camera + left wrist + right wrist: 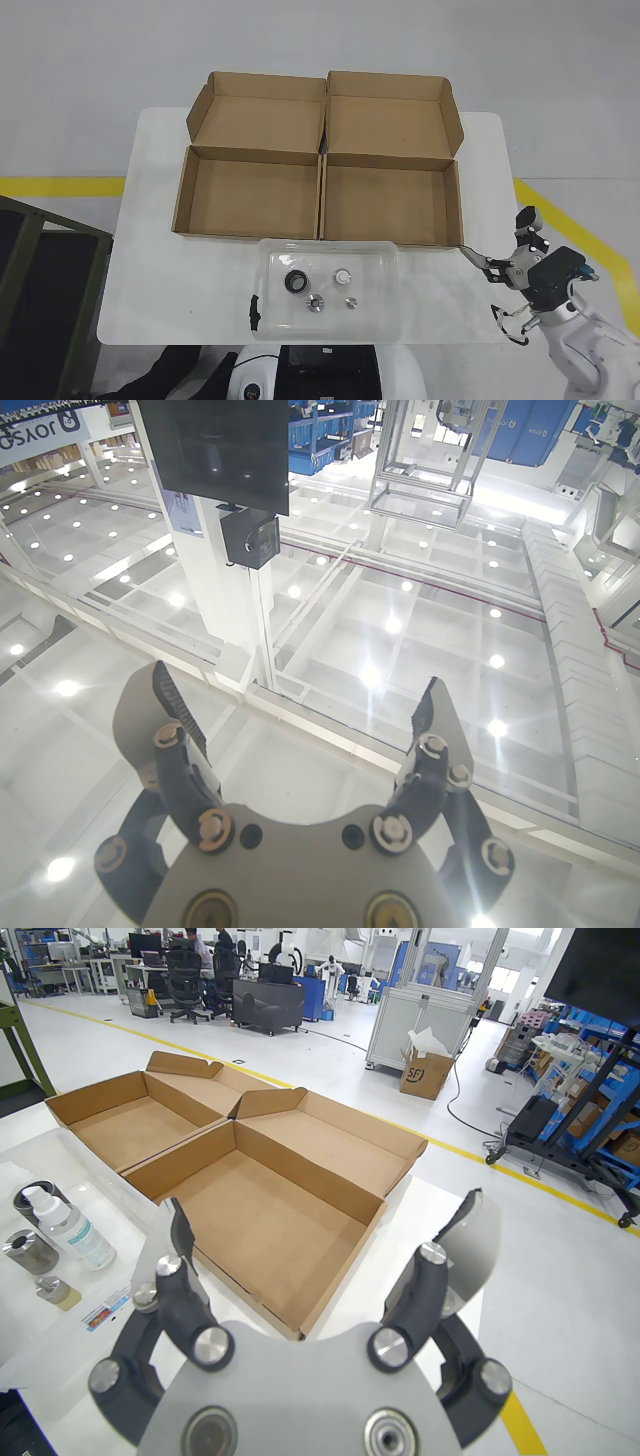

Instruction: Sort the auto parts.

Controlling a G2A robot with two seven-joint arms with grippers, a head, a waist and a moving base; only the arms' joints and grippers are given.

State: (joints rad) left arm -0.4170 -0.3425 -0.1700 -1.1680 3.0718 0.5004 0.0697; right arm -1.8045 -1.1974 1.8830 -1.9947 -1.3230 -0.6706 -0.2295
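Parts sat in the clear bin [382,268] at the middle of the table's [150,290] front edge: black ring [294,282], spray bottle [343,275], steel cylinder [315,303], small steel stud [351,301]. Left box [247,197] and right box [388,205] lay open just behind it, side by side and touching. Right hand [324,1200] was spread, just off the right edge near the front corner. Left hand [296,680] was spread, pointing at the ceiling.

Bright, even overhead light; ceiling lamps [370,676] flare in the left wrist view.
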